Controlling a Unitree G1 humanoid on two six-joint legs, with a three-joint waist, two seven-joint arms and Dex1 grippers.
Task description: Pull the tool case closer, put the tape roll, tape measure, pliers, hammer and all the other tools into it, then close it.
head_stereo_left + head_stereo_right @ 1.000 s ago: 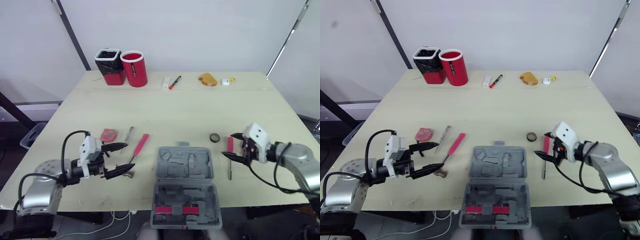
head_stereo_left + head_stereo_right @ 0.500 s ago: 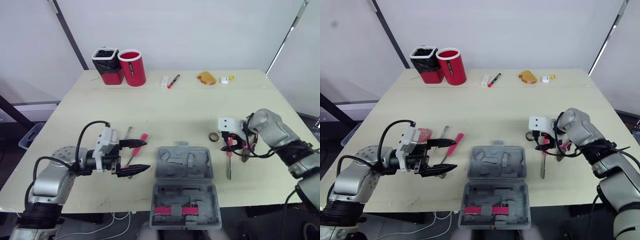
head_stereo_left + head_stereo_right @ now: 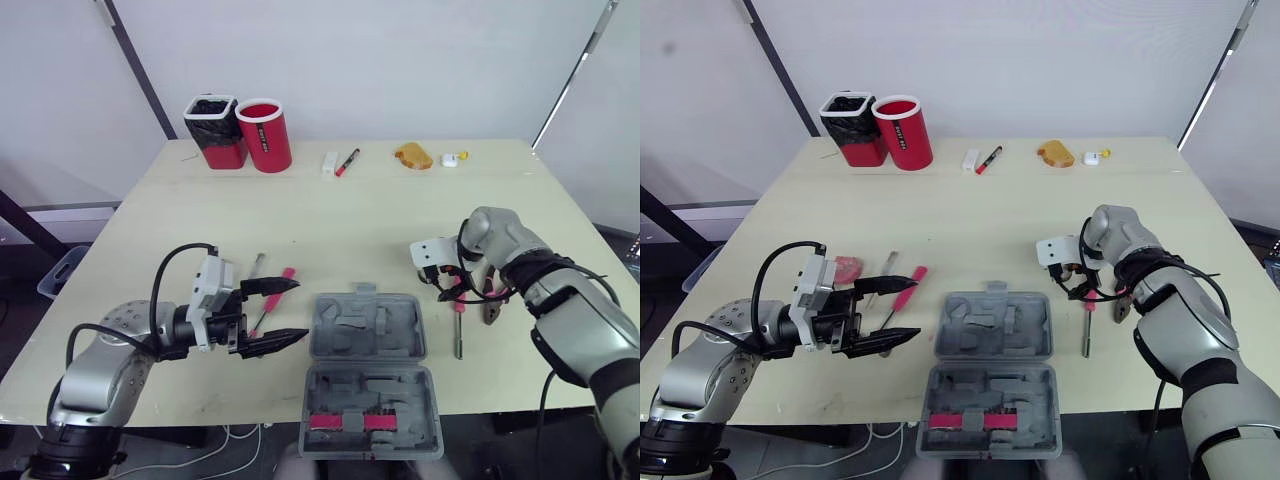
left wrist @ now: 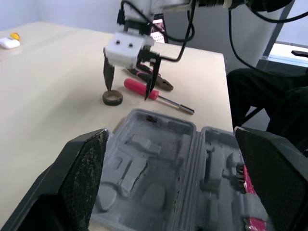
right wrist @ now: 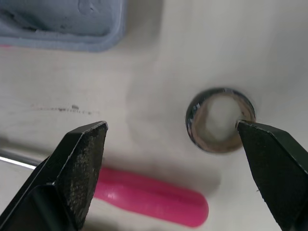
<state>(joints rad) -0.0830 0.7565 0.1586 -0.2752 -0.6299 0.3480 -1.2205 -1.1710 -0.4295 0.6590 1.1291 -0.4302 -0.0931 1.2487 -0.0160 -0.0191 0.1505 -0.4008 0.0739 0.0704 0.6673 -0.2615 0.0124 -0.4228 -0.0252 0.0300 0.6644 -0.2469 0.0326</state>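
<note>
The grey tool case (image 3: pixel 370 375) lies open at the table's front edge, with a red insert in its near half. My right gripper (image 3: pixel 448 285) points down, open, just above the small dark tape roll (image 5: pixel 220 119) and the pink-handled screwdriver (image 5: pixel 149 204); one fingertip (image 5: pixel 250 132) is at the roll's edge. The pliers (image 3: pixel 490 305) lie just to the right of it. My left gripper (image 3: pixel 298 310) is open beside the case's left edge, holding nothing. A pink-handled hammer (image 3: pixel 278 290), a thin metal tool (image 3: pixel 258 265) and a red tape measure (image 3: pixel 845 267) lie near it.
At the table's back stand a red cup (image 3: pixel 265 135) and a red bin with a black liner (image 3: pixel 215 130). A marker (image 3: pixel 348 163), a white piece (image 3: pixel 330 163), an orange object (image 3: pixel 413 157) and a small white item (image 3: pixel 455 158) lie along the far edge.
The right arm swung in from the right and turned its gripper downward, then shifted left over the tape roll. The left gripper moved right toward the case, then held still.
</note>
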